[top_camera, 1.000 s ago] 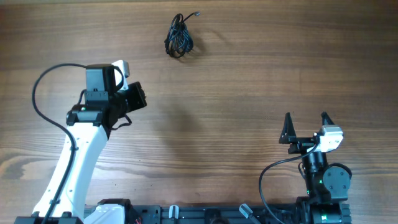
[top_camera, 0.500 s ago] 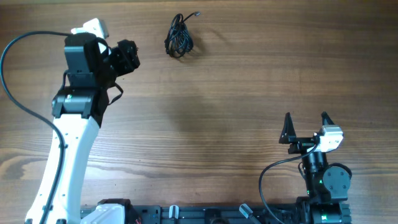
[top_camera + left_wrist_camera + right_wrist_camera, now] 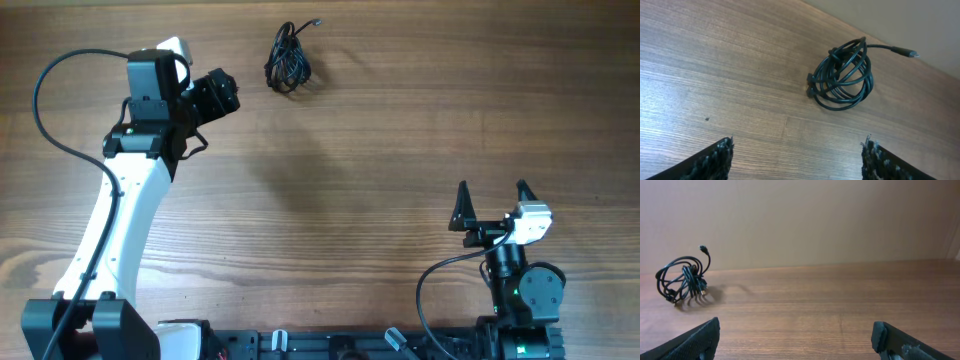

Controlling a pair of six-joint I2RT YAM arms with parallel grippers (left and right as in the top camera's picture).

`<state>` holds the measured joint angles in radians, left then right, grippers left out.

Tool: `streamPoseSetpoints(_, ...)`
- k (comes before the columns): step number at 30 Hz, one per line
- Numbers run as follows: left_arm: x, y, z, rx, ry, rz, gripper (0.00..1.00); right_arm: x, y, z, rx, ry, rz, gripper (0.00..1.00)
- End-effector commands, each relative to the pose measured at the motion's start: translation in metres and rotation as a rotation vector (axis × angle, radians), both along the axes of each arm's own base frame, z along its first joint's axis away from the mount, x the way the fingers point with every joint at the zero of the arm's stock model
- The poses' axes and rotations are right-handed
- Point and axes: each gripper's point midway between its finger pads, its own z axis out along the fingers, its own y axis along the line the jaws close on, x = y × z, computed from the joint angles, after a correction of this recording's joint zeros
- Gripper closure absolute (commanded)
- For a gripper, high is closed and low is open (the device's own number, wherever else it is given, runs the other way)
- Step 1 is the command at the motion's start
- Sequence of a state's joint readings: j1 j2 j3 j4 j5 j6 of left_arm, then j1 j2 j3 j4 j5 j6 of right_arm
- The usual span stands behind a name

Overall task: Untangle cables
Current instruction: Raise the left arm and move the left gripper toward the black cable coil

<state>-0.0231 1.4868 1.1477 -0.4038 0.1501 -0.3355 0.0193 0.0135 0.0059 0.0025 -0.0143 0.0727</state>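
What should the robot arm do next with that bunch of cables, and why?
Probably move the left gripper forward and down to the cables. Its jaws stand open and empty, and the cables lie bunched on the table just ahead, untouched.

So from the wrist cam you're looking down at a wooden table (image 3: 715,65) with the cables (image 3: 842,80) sitting up near the far edge, bunched into one small roundish coil of black loops. One cord sticks out to the right and ends in a little plug (image 3: 910,52), right by the plain beige wall (image 3: 900,20). The left gripper (image 3: 796,157) has its fingertips (image 3: 715,160) poking in at the bottom corners, spread wide, nothing between them, well short of the bundle.
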Motion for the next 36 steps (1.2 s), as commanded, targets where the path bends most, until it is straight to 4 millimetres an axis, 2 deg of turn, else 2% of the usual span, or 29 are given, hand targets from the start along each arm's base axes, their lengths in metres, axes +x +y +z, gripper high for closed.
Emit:
streamPoseSetpoints(1,0.0,-0.002,0.006,-0.007,-0.014,-0.015,0.13,0.0,0.002,0.002,-0.017,-0.009,0.007,0.0)
streamPoseSetpoints(8,0.01,-0.003,0.019,-0.008,-0.081,-0.015,0.13,0.0,0.002,0.002,-0.017,-0.009,0.007,0.0)
streamPoseSetpoints(16,0.01,-0.002,0.019,0.0,-0.081,-0.017,0.11,0.0,0.002,0.002,-0.018,-0.009,0.007,0.0)
streamPoseSetpoints(21,0.012,0.005,0.017,0.029,-0.081,0.016,0.1,0.0,0.002,0.002,-0.018,-0.009,0.007,0.0)
streamPoseSetpoints(36,0.011,0.006,0.014,0.029,-0.069,0.017,0.09,0.0,0.002,0.001,-0.018,-0.008,0.007,0.0)
